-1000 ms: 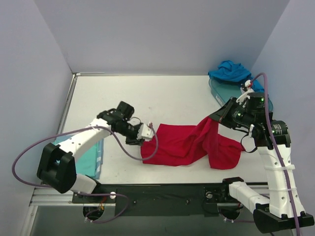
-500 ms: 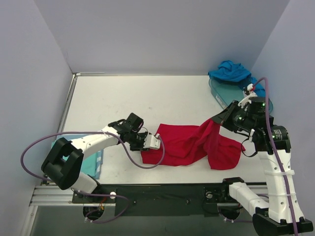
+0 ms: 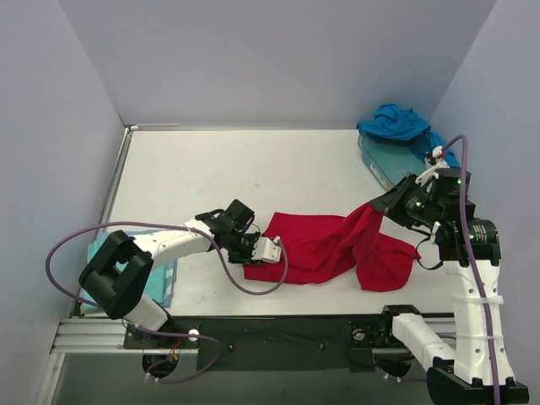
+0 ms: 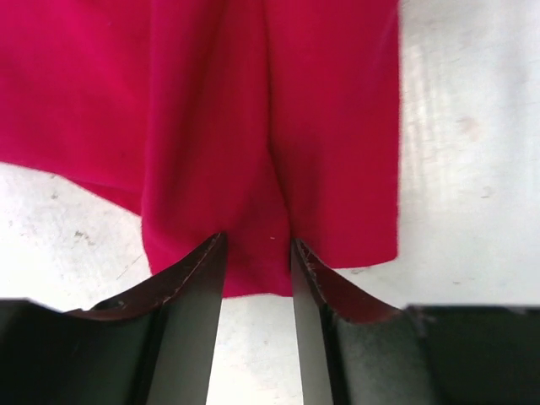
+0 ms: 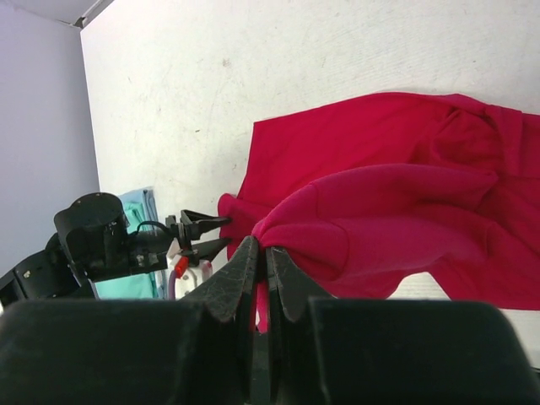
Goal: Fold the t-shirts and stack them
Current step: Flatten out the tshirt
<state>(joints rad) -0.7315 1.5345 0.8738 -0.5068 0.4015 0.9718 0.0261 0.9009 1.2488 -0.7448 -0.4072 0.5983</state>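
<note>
Down near the front of the table point(image 3: 236, 169), toward 5 o'clock from its middle, the red shirt point(image 3: 312, 249) is spread out. Its left half is mostly flat and its right side is bunched up.

The left hand point(image 4: 257, 245) is low over the table at the shirt's 9 o'clock edge. Its two fingers are spread apart with a ridge of the red hem sitting in the gap between them, so it's released and not squeezing anything, as far as the wrist view shows.

The right hand point(image 5: 261, 251) is clenched tight on a fold of the same shirt at its 2 o'clock side. It holds that bit up off the table, and the cloth drapes from it down to the bunched part.

The blue shirt point(image 3: 396, 121) is a crumpled heap way off at the 1 o'clock corner, on the far end of a see-through teal tray point(image 3: 384, 156).

The pale aqua shirt point(image 3: 164, 278) lies flat at 8 o'clock by the left arm's base. It's partly hidden by that arm and well apart from the red one.
</note>
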